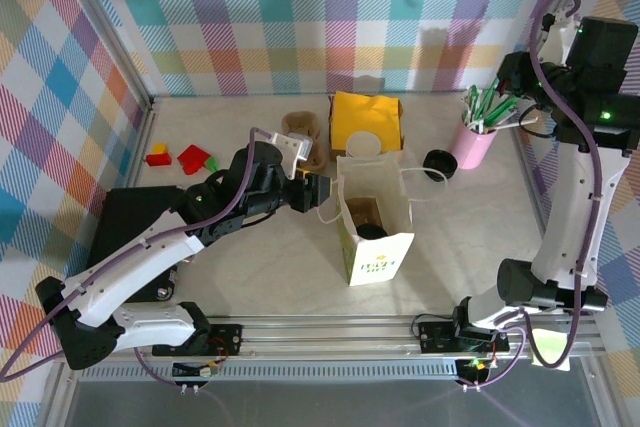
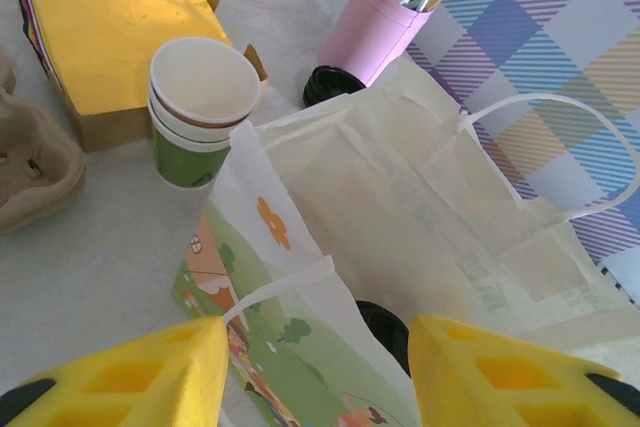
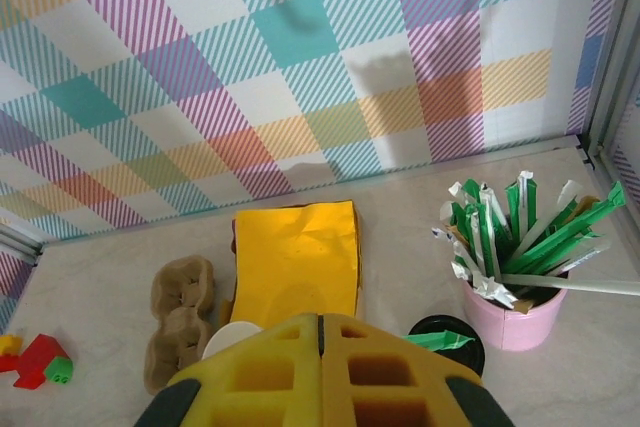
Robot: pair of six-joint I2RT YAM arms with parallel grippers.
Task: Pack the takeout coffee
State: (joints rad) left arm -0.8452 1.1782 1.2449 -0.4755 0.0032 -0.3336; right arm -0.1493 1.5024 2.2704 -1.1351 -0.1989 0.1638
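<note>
Top view: bag stands open mid-worktop, something dark inside at the bottom. Cup stands upright just behind the bag toward the far edge, right in front of the yellow packet; can't tell if they touch. Left gripper sits at the bag's left side by the handle. Tray is left of the cup, lid and pink holder are right of it, and blocks lie near the left edge. Right arm is raised over the far right corner. Left wrist: fingers part open with the bag's near wall and handle loop in the gap, nothing gripped. The cup is outside the bag, beyond its left wall, white rim up, green band below. Right wrist: right gripper has its jaws closed on what looks like a thin green straw, high above the worktop. The cup's white top peeks out beside the left finger, between the tray and the packet.
</note>
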